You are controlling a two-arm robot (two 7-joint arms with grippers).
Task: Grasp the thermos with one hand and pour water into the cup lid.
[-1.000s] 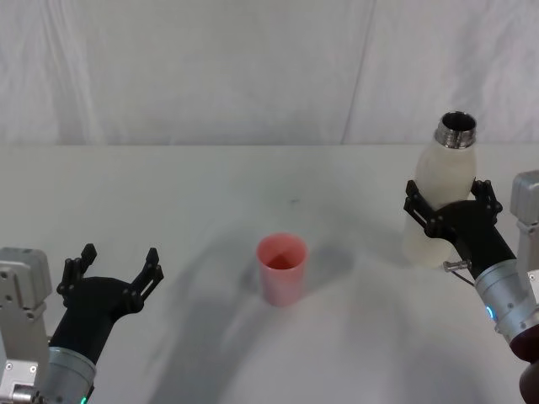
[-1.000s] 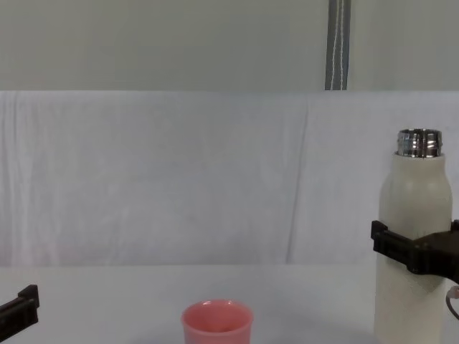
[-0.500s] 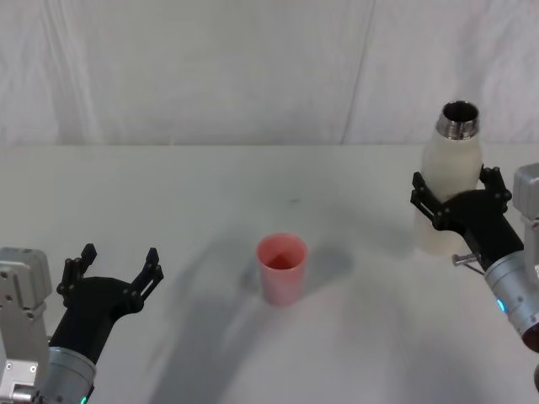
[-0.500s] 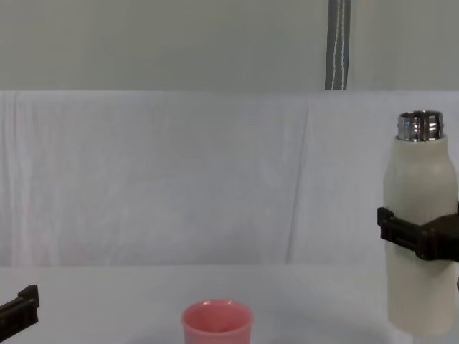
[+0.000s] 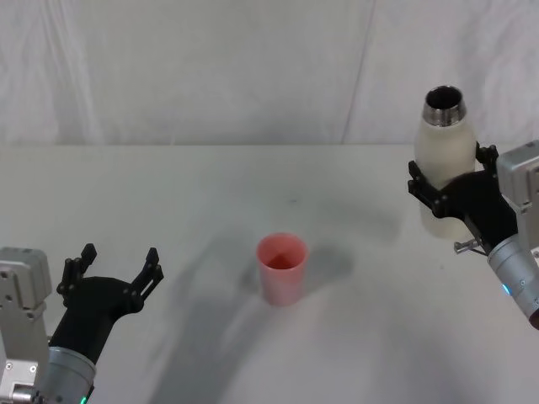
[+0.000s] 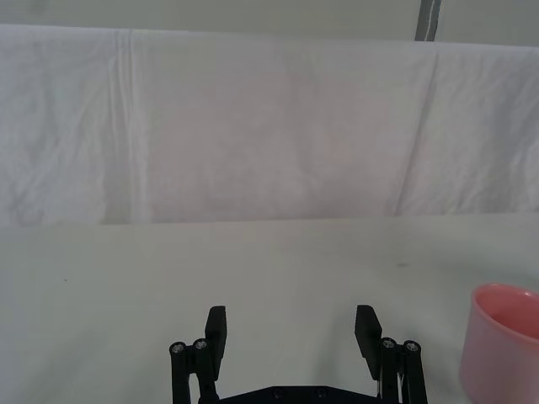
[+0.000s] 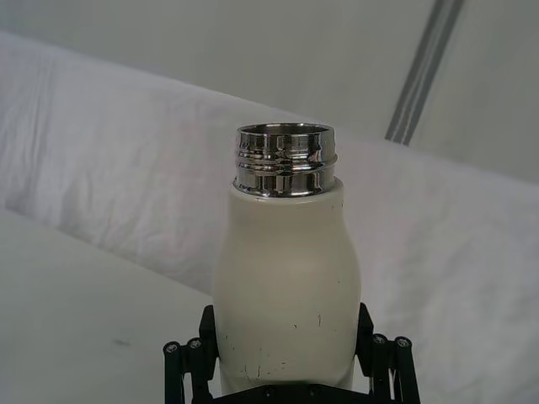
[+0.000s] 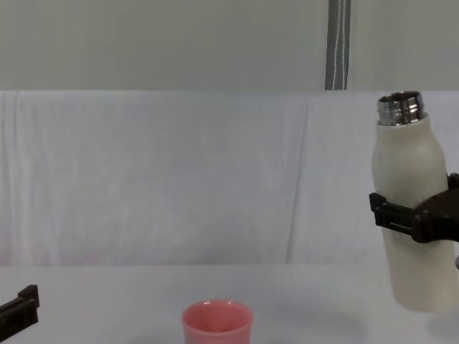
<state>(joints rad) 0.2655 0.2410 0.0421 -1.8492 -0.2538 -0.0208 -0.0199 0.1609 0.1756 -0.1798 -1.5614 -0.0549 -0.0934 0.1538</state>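
Nearest, at lower left: left gripper, black plastic fingers spread apart, hovering empty over the table. Mid-table: cup lid, small, pink, smooth, slightly tapered, standing upright. Farther right: right gripper clamped round the thermos, cream-white matte body, rounded shoulders, shiny threaded steel neck. Pale tabletop; wrinkled white cloth backdrop behind. Compared with half a second ago: thermos raised clear of the table, neck tipped slightly toward the cup lid.
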